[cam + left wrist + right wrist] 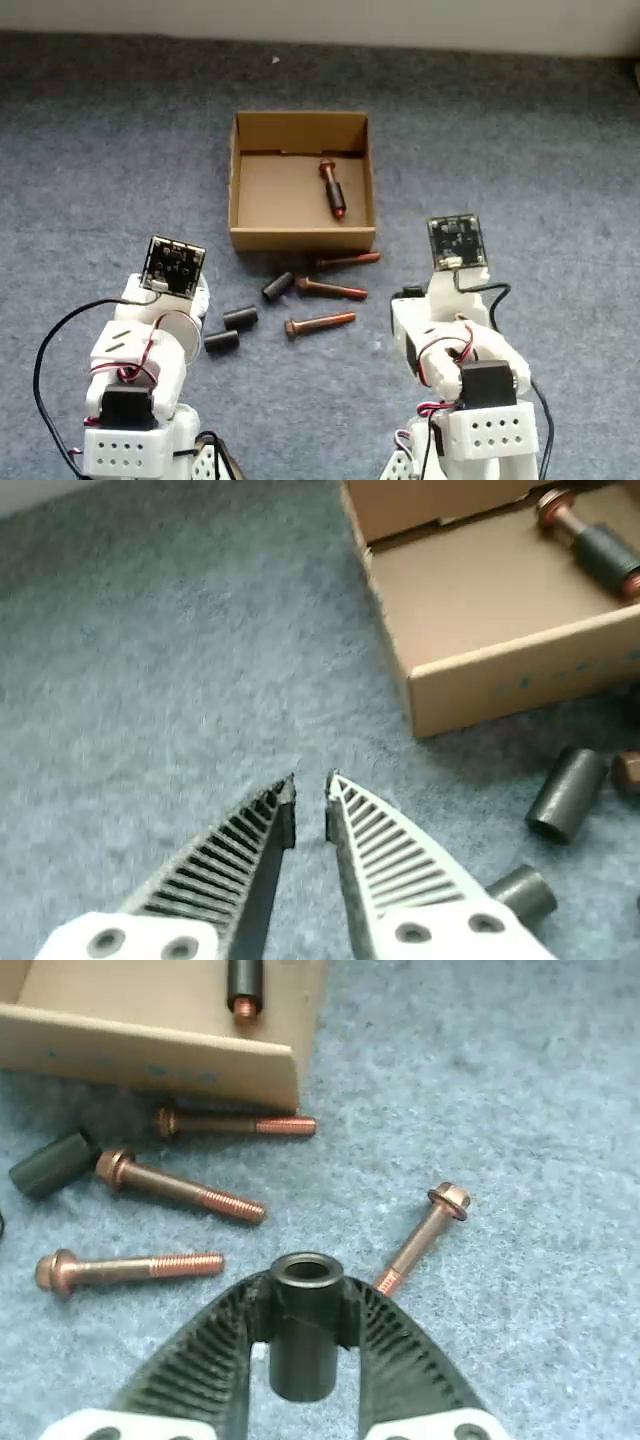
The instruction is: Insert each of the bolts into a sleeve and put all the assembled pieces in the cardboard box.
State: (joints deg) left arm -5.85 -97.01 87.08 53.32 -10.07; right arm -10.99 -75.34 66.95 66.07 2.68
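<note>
We saw a grey-blue carpet [560, 150] covering the work surface, its short pile mottled. Along the far edge ran a pale, plain strip [400, 18], wall or skirting, we could not tell which. The light fell soft and even, leaving only faint shadows.

High camera overhead — close wrist cameras share cardboard box [500, 685]
</note>
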